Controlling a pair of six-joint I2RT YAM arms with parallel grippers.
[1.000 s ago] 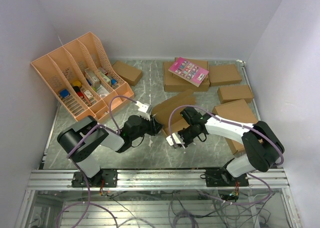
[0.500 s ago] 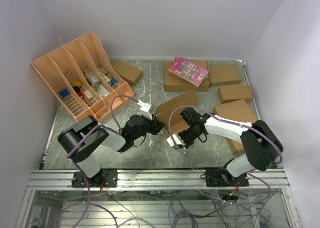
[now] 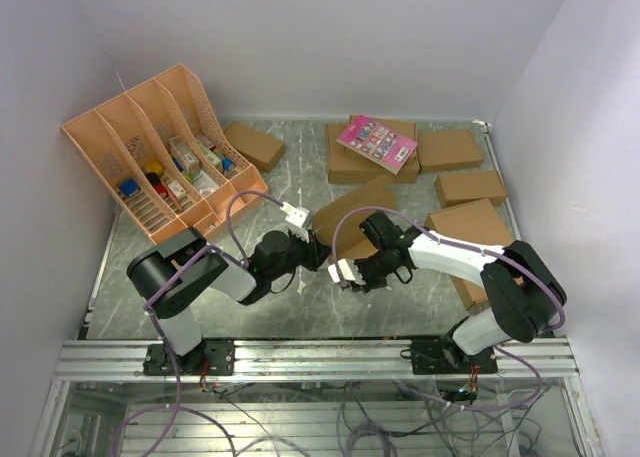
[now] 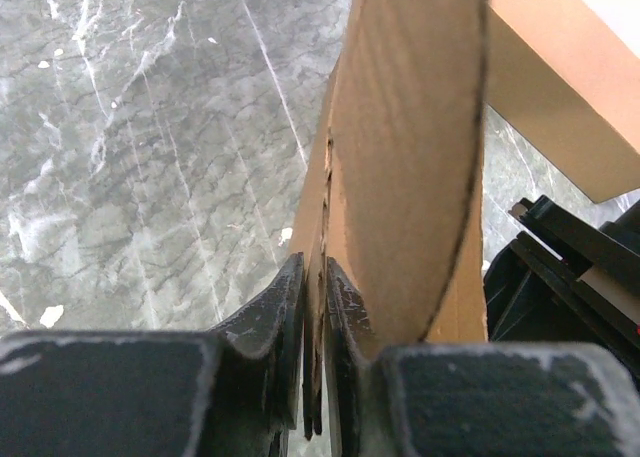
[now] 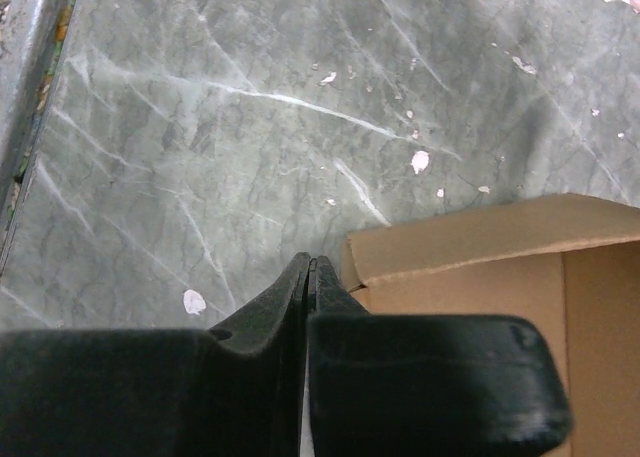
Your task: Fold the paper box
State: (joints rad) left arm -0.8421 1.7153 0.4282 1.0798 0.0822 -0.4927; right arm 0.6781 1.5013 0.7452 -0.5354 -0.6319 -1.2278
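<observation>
The paper box [image 3: 352, 210] is a half-formed piece of plain brown cardboard in the middle of the marble table, between my two arms. My left gripper [image 3: 312, 249] is shut on the left edge of the paper box [image 4: 410, 157]. In the left wrist view its fingers [image 4: 283, 307] pinch a thin double layer of card standing upright. My right gripper [image 3: 341, 274] is shut with nothing between its pads. In the right wrist view it [image 5: 312, 267] sits just left of a corner flap of the paper box [image 5: 500, 252], low over the table.
A peach file organizer [image 3: 160, 147] with small items stands at the back left. A brown box carries a pink card [image 3: 377, 142] at the back. Other brown boxes [image 3: 450, 149] [image 3: 470, 222] lie at the right, and one small box [image 3: 253, 145] beside the organizer.
My left jaws have closed tighter on the cardboard edge. My right jaws have closed fully and that gripper has shifted slightly left. The cardboard has tipped a little to the right.
</observation>
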